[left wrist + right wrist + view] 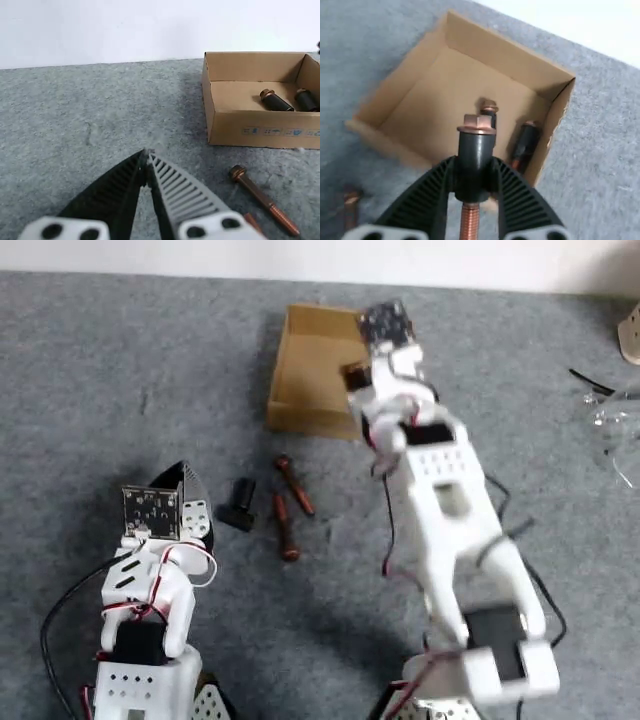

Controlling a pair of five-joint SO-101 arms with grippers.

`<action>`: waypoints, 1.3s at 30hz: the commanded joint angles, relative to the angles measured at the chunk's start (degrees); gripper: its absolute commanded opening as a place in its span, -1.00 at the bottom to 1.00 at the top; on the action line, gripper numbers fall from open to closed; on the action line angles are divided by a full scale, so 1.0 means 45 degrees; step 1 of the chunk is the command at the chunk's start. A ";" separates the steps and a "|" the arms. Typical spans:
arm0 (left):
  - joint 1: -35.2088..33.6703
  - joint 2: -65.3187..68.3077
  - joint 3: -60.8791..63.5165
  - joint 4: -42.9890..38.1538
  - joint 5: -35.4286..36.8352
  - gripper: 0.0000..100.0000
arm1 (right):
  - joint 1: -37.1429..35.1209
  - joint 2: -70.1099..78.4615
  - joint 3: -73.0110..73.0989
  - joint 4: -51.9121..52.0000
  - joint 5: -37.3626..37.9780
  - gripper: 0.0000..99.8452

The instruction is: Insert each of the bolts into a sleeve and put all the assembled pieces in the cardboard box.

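Observation:
My right gripper (472,172) is shut on an assembled piece (474,152), a black sleeve with a copper bolt through it, held above the cardboard box (470,60). Two assembled pieces (526,142) lie inside the box against its wall, also seen as assembled pieces (275,100) in the left wrist view. In the high view the right arm (400,390) hangs over the box (305,375). Two loose copper bolts (290,505) and two black sleeves (240,505) lie on the grey mat. My left gripper (147,160) is shut and empty, resting left of the sleeves; its body (160,505) shows in the high view.
The grey felt mat (120,370) covers the table, with free room at the left and in front. Clear plastic items and cables (605,405) lie at the far right edge. A loose bolt (262,200) lies near the box's front wall (260,130).

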 commanded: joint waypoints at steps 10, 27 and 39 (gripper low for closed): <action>-0.0127 -0.0186 0.0283 -0.0020 -0.0098 -0.99 | 0.0908 0.7160 -1.0559 0.4366 0.0020 -0.99; -0.0127 -0.0186 0.0283 -0.0020 -0.0098 -0.99 | 0.0850 1.0520 -1.4564 0.6926 0.0020 -0.98; -0.0127 -0.0186 0.0283 -0.0020 -0.0098 -0.99 | 0.0752 1.0422 -1.5170 0.8293 0.0020 -0.49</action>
